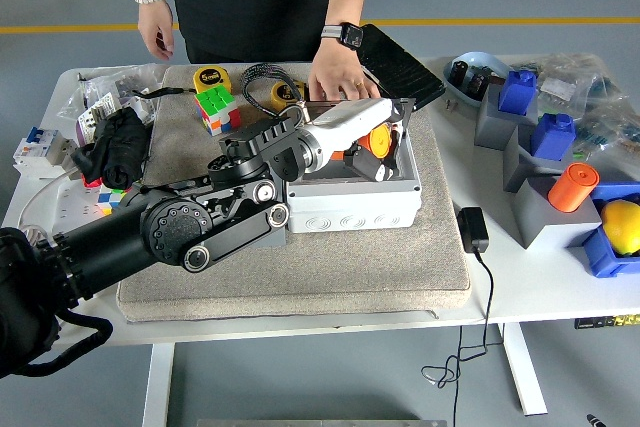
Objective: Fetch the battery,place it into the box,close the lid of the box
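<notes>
An open grey box [350,205] stands on the beige mat [400,267] in the middle of the table. Its dark clear lid [395,107] is tipped up at the far side, and a person's hand [338,75] with a watch rests on the lid's top edge. My left hand [368,147] reaches in from the lower left, over the box's inside. Its fingers are curled around the orange battery [379,140], which hangs just above the box floor near the far wall. The forearm hides the left part of the box. The right arm is out of view.
Two tape measures [211,78], a Rubik's cube [217,107] and a black pad [398,65] lie behind the box. A power adapter [472,228] sits to its right. Grey blocks with blue and orange parts [572,187] stand far right. A power strip [60,217] lies at the left.
</notes>
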